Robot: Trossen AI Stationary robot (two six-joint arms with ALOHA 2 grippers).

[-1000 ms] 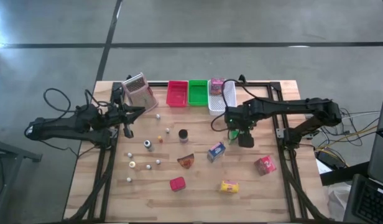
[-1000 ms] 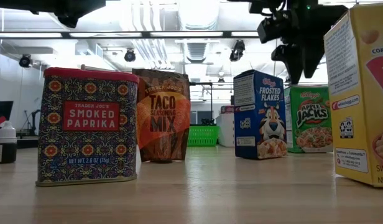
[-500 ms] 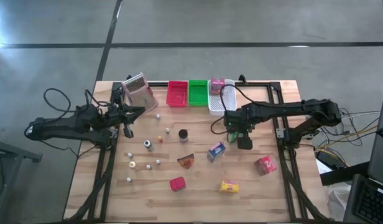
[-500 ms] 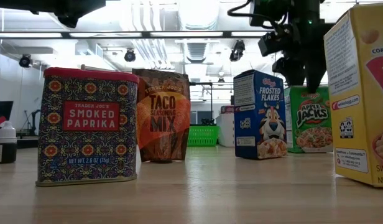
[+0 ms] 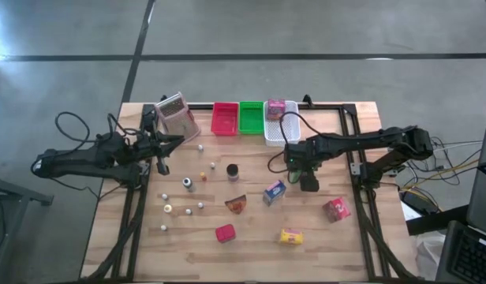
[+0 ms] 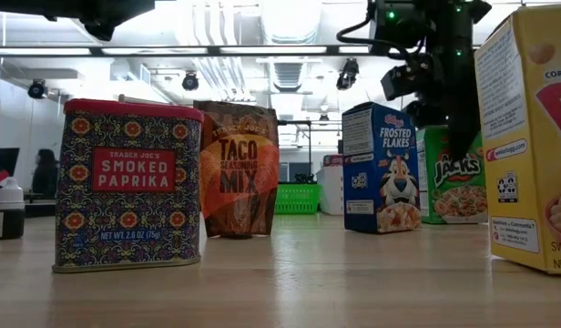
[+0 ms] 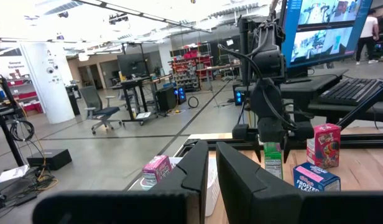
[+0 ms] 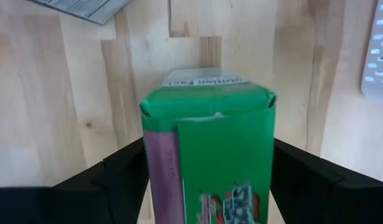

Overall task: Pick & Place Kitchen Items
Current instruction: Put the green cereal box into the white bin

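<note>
Now right gripper (image 8: pixel 207 180) over green box (image 8: pixel 208 146), jaws wide either side, not yet clamped, lined up for pick. Left gripper (image 7: pixel 207 171) shut, empty, waiting far left.

The right arm reaches in over the middle of the tabletop, wrist bent downward, its hand (image 5: pixel 294 167) pointing down with both fingers (image 8: pixel 110 180) spread wide apart. The left arm is held raised along the left edge, its hand (image 5: pixel 158 150) closed.

Robotics lab: desks (image 7: pixel 132 87), monitors (image 7: pixel 319 28), concrete floor (image 5: pixel 306 31).
</note>
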